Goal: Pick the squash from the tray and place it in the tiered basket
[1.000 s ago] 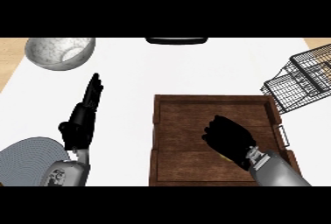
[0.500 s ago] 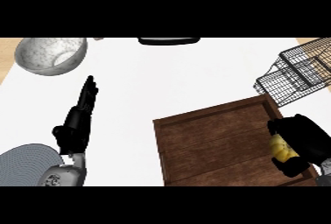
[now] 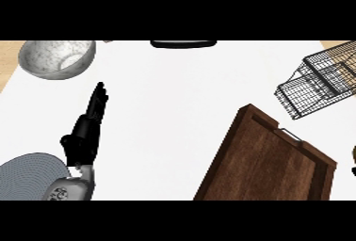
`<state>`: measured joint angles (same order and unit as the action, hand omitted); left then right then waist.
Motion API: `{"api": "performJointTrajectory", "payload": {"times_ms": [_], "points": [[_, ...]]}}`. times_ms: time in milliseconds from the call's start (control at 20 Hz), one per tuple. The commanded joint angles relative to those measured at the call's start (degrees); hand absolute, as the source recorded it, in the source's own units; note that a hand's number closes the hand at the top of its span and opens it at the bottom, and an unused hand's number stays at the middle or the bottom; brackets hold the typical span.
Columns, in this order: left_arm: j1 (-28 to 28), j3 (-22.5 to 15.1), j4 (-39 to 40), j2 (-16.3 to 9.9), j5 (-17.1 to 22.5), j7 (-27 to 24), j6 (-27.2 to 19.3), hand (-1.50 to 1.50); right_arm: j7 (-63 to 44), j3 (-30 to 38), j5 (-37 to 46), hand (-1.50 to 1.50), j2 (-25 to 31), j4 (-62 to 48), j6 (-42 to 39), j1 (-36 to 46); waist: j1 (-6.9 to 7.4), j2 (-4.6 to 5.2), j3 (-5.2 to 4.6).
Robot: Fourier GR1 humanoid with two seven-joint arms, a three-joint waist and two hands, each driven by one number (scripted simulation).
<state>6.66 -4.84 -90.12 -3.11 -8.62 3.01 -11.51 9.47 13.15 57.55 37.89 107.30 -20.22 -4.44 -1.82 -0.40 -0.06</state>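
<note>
The wooden tray (image 3: 268,162) lies tilted at the lower right, and nothing shows on its bare bottom. The black wire tiered basket (image 3: 321,81) stands at the upper right, beyond the tray's far corner. At the right edge, beside the tray's handle, only a thin yellowish sliver of the squash (image 3: 353,152) shows. A dark bit of my right hand (image 3: 353,169) sits just below it, and the rest is cut off. My left hand (image 3: 84,134) rests open at the left, fingers straight and pointing away, holding nothing.
A grey speckled bowl (image 3: 55,59) stands at the upper left. A flat black object (image 3: 183,44) lies at the far edge of the white counter (image 3: 181,103). A grey ribbed plate (image 3: 28,176) sits under my left forearm at the lower left.
My right hand, curled round the yellow squash, has moved right until almost out of view. The tray now shows further right and more turned. The left hand has stayed open.
</note>
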Motion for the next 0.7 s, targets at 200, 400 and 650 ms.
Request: {"api": "performJointTrajectory", "payload": {"times_ms": [200,400,650], "points": [[0.21,-1.13,-0.46,0.73,-0.42,-0.19,0.46,0.0,-4.98,19.76,-18.32,1.5,6.76,7.63,-19.2,8.09,1.32,0.16,-0.03],[0.29,0.22,-1.62,-0.72,0.22,2.02,1.53,0.0,-6.43,25.66,-23.64,1.5,10.89,4.41,-25.01,13.03,1.84,0.28,0.01],[-1.58,-0.09,0.66,0.55,1.19,-2.75,2.07,0.0,-15.02,26.83,-32.88,1.5,8.79,-0.57,-32.08,22.31,2.16,0.32,-0.06]]}}
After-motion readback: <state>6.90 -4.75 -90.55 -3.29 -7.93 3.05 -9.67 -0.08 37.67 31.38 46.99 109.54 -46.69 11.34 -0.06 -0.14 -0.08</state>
